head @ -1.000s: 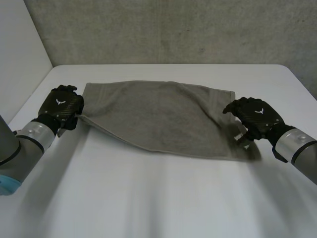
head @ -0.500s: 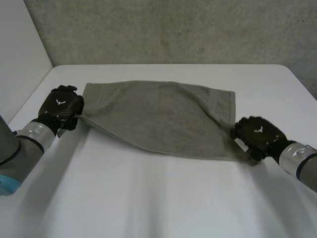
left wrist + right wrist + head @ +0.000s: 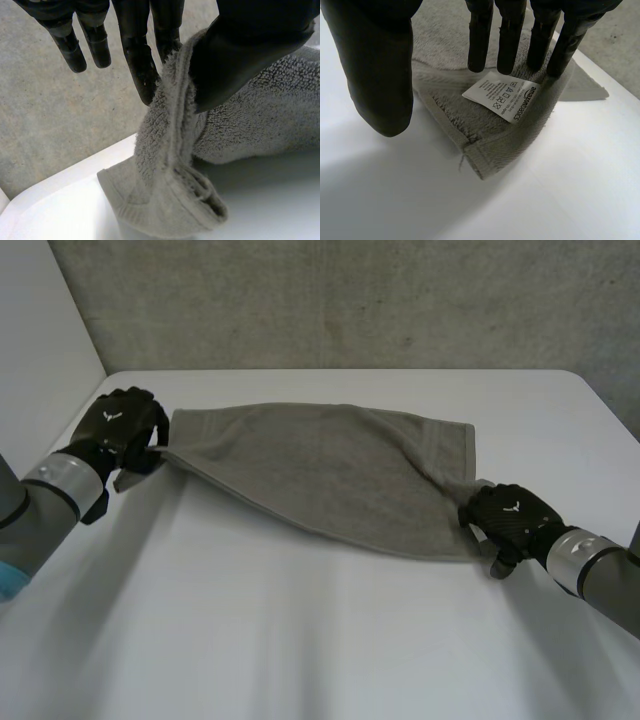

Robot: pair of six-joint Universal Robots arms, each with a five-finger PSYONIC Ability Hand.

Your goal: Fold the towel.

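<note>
The towel (image 3: 330, 475) was spread on the worktop (image 3: 300, 640). A left corner of it was pinched in the left robot hand (image 3: 125, 425). On its near right corner, fingers (image 3: 508, 45) of the right robot hand (image 3: 505, 515) were laid straight, thumb (image 3: 380, 65) apart. Unclamped, that corner might be dropped.

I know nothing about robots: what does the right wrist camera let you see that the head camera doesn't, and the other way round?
Right wrist view: a white printed label on the towel corner, at the straight fingers of the right hand. Head view: the left hand holding the towel's other end. Both: the towel, the right hand at its corner, the white table, and the grey wall behind.
</note>
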